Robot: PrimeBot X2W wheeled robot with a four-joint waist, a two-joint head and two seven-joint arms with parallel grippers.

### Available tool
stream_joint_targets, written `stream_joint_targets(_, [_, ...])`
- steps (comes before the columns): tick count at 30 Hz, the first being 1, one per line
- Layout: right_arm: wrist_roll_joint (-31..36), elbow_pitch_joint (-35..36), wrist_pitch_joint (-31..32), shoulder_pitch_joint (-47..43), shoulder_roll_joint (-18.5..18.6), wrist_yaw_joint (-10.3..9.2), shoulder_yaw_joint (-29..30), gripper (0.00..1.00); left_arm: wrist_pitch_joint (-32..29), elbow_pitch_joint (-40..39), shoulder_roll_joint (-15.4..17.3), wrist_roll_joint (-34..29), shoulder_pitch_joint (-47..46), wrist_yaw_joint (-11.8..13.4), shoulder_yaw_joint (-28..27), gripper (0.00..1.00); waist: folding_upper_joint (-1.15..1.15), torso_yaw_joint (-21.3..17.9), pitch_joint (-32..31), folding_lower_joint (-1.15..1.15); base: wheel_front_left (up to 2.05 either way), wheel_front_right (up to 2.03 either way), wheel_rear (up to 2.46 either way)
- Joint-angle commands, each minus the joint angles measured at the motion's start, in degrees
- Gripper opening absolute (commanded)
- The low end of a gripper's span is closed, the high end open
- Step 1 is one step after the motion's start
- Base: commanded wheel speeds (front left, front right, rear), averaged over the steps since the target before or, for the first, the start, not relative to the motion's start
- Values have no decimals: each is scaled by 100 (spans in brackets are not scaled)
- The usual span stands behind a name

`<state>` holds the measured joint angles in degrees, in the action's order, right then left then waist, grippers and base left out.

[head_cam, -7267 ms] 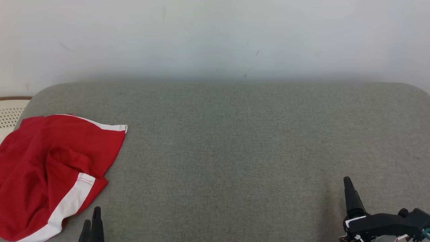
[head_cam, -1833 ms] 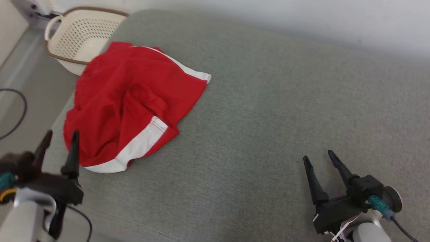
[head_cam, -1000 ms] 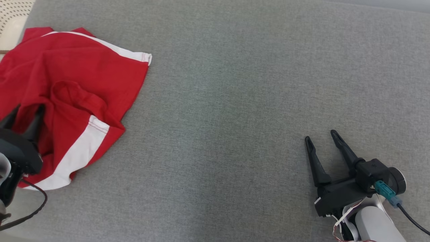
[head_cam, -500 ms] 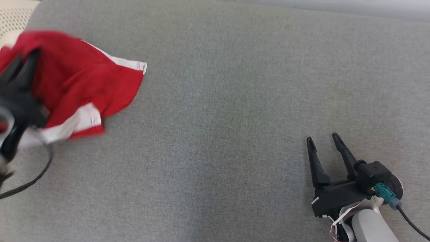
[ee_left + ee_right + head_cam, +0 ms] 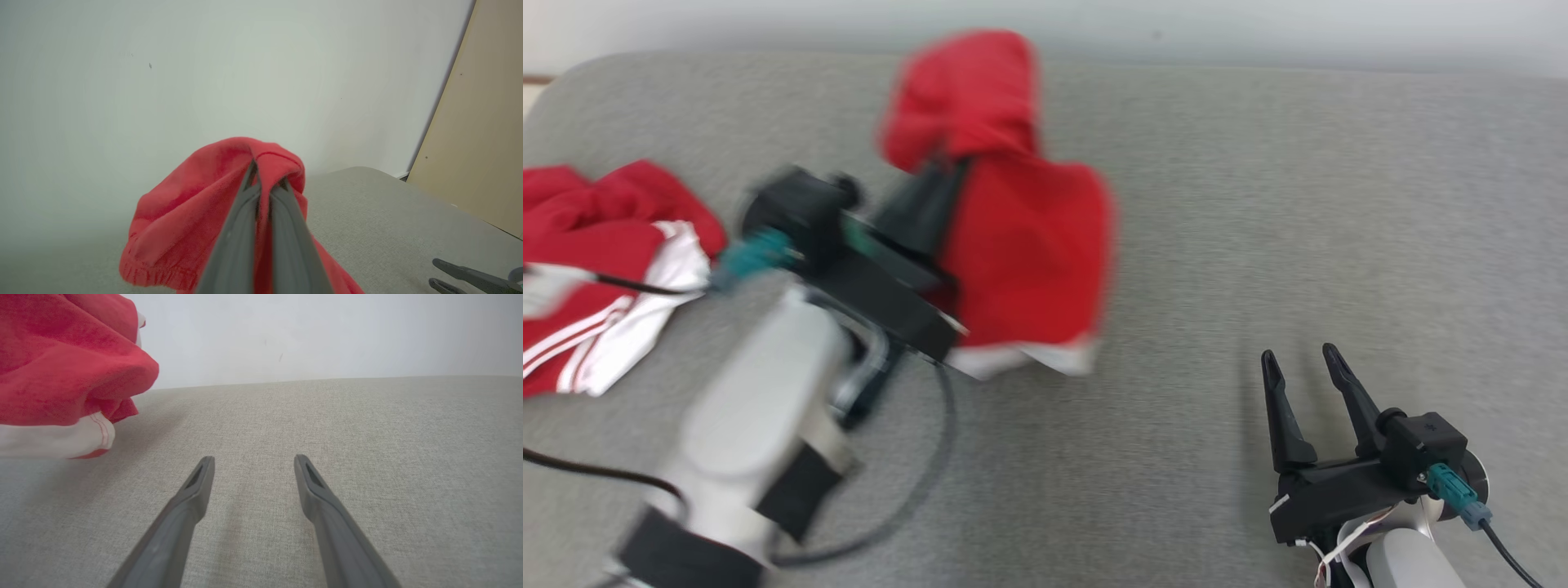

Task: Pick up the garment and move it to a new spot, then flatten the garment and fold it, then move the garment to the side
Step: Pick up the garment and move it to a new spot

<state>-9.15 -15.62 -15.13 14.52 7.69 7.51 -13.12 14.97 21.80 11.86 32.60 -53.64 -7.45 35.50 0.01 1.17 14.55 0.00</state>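
Head view: left hand (image 5: 935,184) just above the centre of the frame, blurred, clamped shut on the red garment (image 5: 1029,253); garment lifted, hanging from the fingers (image 5: 923,214) down toward the grey surface (image 5: 1258,204), white hem along its lower edge. At the left edge, a heap of red and white cloth (image 5: 596,269) lying on the surface; impossible to tell whether joined to the garment. Right hand (image 5: 1298,353) in the lower right, spread open, holding nothing

Left wrist view: two fingers pressed together up the middle of the frame, a red fold pinched at their tips, cloth bulging to the lower left against a pale wall (image 5: 163,81); right hand poking in at the lower right corner

Right wrist view: fingers wide apart at bottom centre, bare surface between them; garment in the upper left corner, white hem lowest, well apart from the fingers
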Motion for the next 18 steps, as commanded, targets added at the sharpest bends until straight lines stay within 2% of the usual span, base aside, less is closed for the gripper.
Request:
stream_joint_targets(1, [-46, 21, -4, -32, -17, -4, 4, 100, 31, -80, -106, -99, 181, 5, 14, 0, -1, -323, -91, 0, 0, 0, 0])
stream_joint_targets(4, [-42, 45, -3, -54, -63, -4, 32, 100, 32, -38, -392, -217, 462, 2, 72, 0, -1, -545, -81, 0, 0, 0, 0])
stream_joint_targets(7, [-81, 66, -4, -83, -102, -4, 59, 100, 30, 229, -544, -262, 775, 1, -92, 0, -1, -725, -88, 0, 0, 0, 0])
stream_joint_targets(10, [-88, 89, -4, -130, -117, -4, 31, 100, 28, 500, -595, -382, 1093, 1, -1, 0, -1, -828, -110, 0, 0, 0, 0])
stream_joint_targets(11, [-78, 92, -4, -137, -120, -4, 23, 100, 29, 573, -582, -421, 1177, 1, -4, 11, -1, -842, -120, 0, 0, 0, 0])
stream_joint_targets(12, [-69, 96, -4, -131, -123, -4, 17, 100, 29, 655, -573, -455, 1279, 0, -13, 52, -1, -851, -128, 0, 0, 0, 0])
stream_joint_targets(13, [-65, 99, -4, -123, -125, -4, 16, 100, 29, 722, -578, -462, 1378, 0, -57, 100, -1, -852, -143, 0, 0, 0, 0])
stream_joint_targets(18, [-78, 109, -4, -164, -114, -4, -22, 100, 29, 885, -625, -690, 1795, 0, -312, 100, -1, -764, -263, 0, 0, 0, 0])
